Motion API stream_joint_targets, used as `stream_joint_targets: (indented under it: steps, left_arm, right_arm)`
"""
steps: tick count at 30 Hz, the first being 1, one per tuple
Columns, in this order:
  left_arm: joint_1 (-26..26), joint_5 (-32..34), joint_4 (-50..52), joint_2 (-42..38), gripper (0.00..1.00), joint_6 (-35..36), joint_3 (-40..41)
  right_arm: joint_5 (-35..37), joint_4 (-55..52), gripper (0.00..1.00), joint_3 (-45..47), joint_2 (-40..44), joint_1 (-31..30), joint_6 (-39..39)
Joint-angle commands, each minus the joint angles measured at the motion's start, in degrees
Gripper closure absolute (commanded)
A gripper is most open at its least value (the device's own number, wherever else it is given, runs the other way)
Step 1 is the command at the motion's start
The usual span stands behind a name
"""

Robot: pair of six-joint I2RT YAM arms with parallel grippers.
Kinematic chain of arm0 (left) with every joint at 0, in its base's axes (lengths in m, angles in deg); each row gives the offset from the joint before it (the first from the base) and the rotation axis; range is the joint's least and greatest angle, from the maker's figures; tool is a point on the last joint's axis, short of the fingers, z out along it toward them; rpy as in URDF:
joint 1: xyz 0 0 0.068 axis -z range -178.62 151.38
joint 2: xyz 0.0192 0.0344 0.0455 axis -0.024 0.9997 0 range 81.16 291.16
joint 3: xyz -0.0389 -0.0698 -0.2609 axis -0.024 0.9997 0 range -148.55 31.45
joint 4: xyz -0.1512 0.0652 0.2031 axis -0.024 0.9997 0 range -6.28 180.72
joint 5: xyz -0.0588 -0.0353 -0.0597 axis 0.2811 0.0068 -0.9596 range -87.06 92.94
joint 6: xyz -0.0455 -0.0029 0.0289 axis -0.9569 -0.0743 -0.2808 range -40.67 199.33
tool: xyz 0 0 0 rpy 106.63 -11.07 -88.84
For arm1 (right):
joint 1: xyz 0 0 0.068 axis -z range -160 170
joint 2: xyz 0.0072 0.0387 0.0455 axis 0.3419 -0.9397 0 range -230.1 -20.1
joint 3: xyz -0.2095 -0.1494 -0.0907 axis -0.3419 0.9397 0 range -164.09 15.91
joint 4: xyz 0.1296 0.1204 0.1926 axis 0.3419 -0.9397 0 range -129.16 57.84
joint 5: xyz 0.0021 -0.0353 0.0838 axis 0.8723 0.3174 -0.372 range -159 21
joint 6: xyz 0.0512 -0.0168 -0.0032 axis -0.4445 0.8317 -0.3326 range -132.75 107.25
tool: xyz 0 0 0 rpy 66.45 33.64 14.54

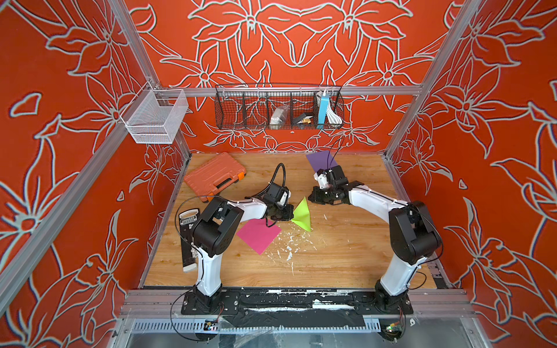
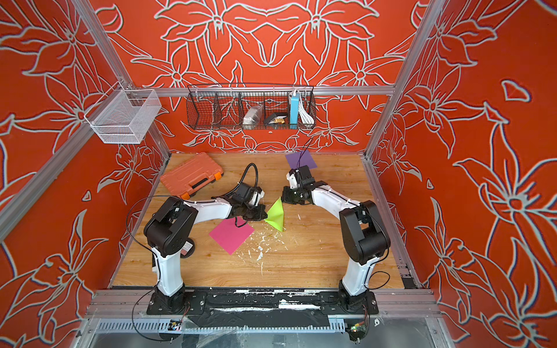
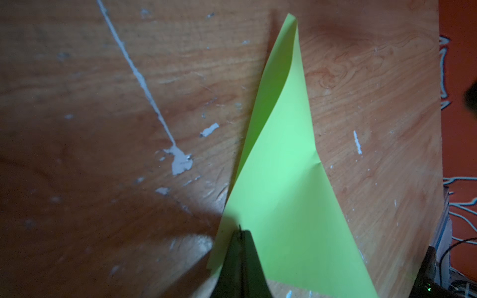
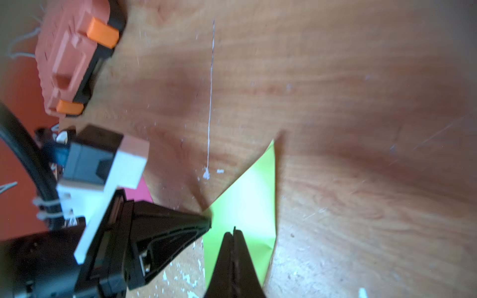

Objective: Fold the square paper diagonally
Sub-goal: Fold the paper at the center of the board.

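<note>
The square paper [image 1: 302, 214] [image 2: 276, 214] is lime green and lies doubled into a loose triangle on the wooden table in both top views. Its upper flap [image 3: 289, 160] bulges up, with a small kink on one edge. My left gripper [image 1: 291, 219] [image 3: 240, 229] is shut, its tips down on the paper's left corner. It also shows in the right wrist view as the left gripper [image 4: 207, 219] touching that corner. My right gripper [image 1: 309, 199] [image 4: 234, 231] is shut too, its tips over the paper's far corner. Neither has paper showing between its jaws.
A pink paper [image 1: 259, 235] lies under the left arm and a purple paper [image 1: 321, 159] at the back. An orange tool case [image 1: 214, 176] sits back left. White paint flecks [image 1: 289, 247] mark the table. A black wire basket [image 1: 278, 108] and a white mesh basket [image 1: 156, 116] hang above.
</note>
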Motion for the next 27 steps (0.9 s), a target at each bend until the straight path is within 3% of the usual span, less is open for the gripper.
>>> stream_joint_targets:
  steps: [1,27]
  left_arm:
    - [0.4,1.1,2.5,1.1,1.00,0.9,-0.2]
    - [0.8,1.7,2.8,1.5,1.00,1.1,-0.6]
  right_arm:
    - [-1.0,-4.5,1.00,2.7,-0.7,-2.2,0.8]
    - [3.2,-0.4,1.00,6.1,-5.8,-5.9,-8.9]
